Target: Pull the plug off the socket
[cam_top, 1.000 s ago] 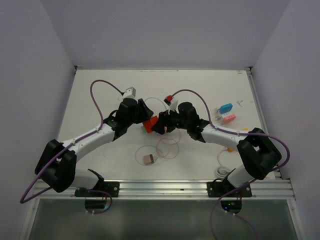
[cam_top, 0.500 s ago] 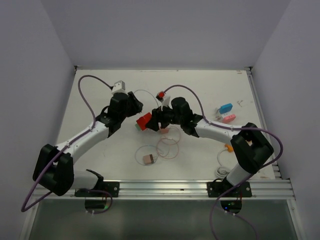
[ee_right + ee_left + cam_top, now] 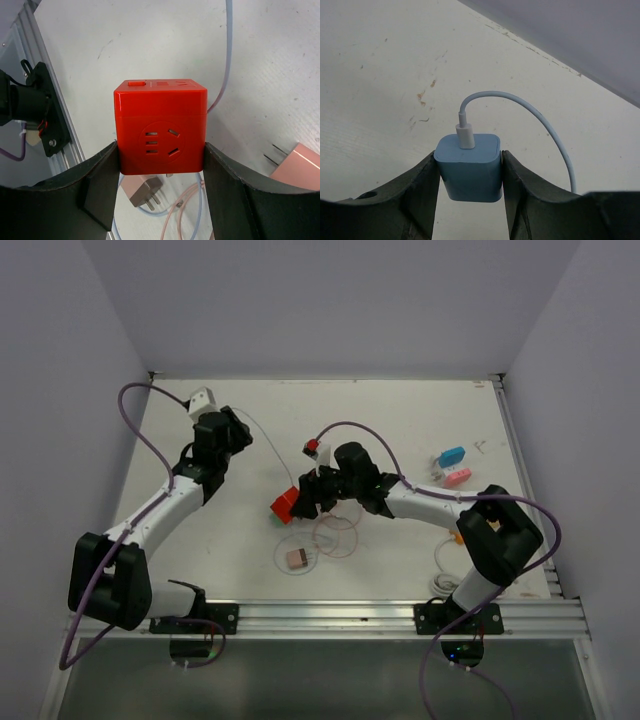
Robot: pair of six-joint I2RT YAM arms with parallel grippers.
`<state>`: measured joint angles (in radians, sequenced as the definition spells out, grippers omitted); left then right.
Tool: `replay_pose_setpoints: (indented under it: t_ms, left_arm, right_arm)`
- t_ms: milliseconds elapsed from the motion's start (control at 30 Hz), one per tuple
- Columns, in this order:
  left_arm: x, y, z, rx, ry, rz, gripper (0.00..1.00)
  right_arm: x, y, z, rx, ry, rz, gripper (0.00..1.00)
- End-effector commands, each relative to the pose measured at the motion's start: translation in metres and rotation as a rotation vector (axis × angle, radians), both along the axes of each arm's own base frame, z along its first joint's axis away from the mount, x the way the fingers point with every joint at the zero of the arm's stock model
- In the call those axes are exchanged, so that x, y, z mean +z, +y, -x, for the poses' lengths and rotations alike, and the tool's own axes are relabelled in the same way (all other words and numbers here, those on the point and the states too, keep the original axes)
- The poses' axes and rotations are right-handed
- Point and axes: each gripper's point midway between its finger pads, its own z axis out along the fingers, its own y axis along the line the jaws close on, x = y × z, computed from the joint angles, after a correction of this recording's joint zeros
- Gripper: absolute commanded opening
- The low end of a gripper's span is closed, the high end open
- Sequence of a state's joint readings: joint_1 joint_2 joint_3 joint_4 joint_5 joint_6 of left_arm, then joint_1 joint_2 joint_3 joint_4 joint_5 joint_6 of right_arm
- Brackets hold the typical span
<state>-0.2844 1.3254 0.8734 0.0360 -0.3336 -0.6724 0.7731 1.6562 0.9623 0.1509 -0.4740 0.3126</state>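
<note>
Now the left gripper (image 3: 232, 437), clenched on the plug (image 3: 468, 177), has swung far left, well apart from the socket (image 3: 160, 120) the right gripper (image 3: 300, 502) grasps; it looks unplugged.

Your table (image 3: 420, 420): white, scuffed. You have on it:
- a pink charger (image 3: 296, 558) ringed by thin cable loops (image 3: 336, 536)
- a blue adapter (image 3: 452, 455) just beside a pink adapter (image 3: 458, 477), at right
- possibly a white cord (image 3: 440, 578) by the near edge
</note>
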Motion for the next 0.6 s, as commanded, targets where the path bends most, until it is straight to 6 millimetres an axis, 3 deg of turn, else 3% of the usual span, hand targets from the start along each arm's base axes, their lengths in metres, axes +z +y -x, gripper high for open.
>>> replay_pose_setpoints:
  t_ms: [0,167,300,433,567]
  left_arm:
    - [0.016,-0.01,-0.007,-0.063,-0.055,0.017,0.0]
    - [-0.044,-0.032,0.01,-0.186,0.111,0.053,0.06]
    - [-0.08,-0.053,0.03,-0.285,0.211,0.08,0.15]
    - [-0.103,-0.064,0.046,-0.331,0.291,0.057,0.24]
    - [-0.113,-0.066,0.057,-0.356,0.323,0.051,0.36]
  right_arm:
    - [0.028,0.009,0.002,0.048,-0.052,-0.094,0.0]
    - [0.032,0.01,0.004,0.049,-0.054,-0.119,0.0]
    - [0.034,0.008,0.002,0.028,-0.062,-0.126,0.0]
    - [0.033,0.005,-0.002,-0.004,-0.068,-0.12,0.0]
    - [0.031,-0.001,-0.009,-0.05,-0.069,-0.112,0.0]
